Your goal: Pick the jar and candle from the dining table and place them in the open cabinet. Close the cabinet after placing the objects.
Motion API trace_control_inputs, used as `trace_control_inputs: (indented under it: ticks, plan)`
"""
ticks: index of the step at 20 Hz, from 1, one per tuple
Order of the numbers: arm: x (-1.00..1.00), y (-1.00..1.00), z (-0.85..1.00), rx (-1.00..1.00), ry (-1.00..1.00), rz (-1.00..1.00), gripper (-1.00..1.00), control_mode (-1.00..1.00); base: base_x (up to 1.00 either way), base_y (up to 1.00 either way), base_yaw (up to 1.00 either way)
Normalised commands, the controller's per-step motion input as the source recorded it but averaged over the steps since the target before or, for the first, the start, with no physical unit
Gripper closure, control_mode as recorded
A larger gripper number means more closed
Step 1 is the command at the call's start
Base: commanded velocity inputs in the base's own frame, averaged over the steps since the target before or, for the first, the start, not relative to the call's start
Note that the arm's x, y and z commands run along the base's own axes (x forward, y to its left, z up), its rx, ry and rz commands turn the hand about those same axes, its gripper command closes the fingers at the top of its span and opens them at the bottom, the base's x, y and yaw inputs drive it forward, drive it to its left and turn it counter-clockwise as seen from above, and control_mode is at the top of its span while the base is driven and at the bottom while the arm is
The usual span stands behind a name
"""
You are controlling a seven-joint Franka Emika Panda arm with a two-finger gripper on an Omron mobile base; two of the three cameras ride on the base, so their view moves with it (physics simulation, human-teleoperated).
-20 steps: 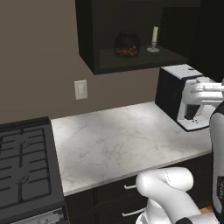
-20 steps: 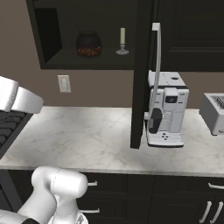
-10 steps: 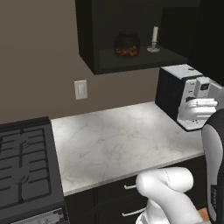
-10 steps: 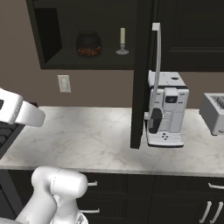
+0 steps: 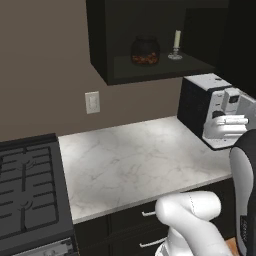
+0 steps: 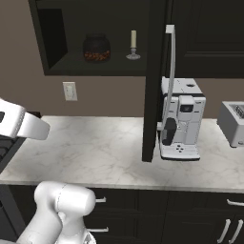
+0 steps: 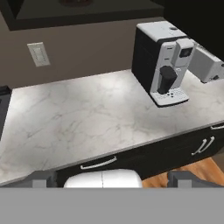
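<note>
Left base view is showing the jar (image 5: 145, 50) and the candle (image 5: 176, 46) already sitting side by side, a little apart, on the shelf of the open cabinet (image 5: 145, 70) above the marble counter (image 5: 135, 162). The jar is to the left, the candle to the right, both upright. Over the last second neither has moved. What is changing is the arm: its white hand section, which was passing in front of the coffee machine (image 5: 210, 110), is sinking lower near the right edge of this view. In the right base view the same section is dropping down the left edge. The cabinet door (image 6: 155, 81) is standing open as before, edge-on, with its long silver handle (image 6: 170, 71) facing right, beside the coffee machine. In the hand view, the gripper (image 7: 112, 178) is looking down over the counter with its two tips wide apart and nothing between them.
</note>
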Motion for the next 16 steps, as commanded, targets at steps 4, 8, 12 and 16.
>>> trace_control_inputs:
  ticks: [4,8,12,16]
  plan:
    - [0.0,0.0,0.0,0.0,0.0,0.0,-1.0,1.0,-0.31,0.05,0.0]
    - [0.0,0.0,0.0,0.0,0.0,0.0,-1.0,1.0,-1.0,0.43,0.12]
    - [0.0,0.0,0.0,0.0,0.0,0.0,-1.0,1.0,-1.0,0.66,0.27]
    - [0.0,0.0,0.0,0.0,0.0,0.0,-1.0,1.0,-0.64,0.86,0.47]
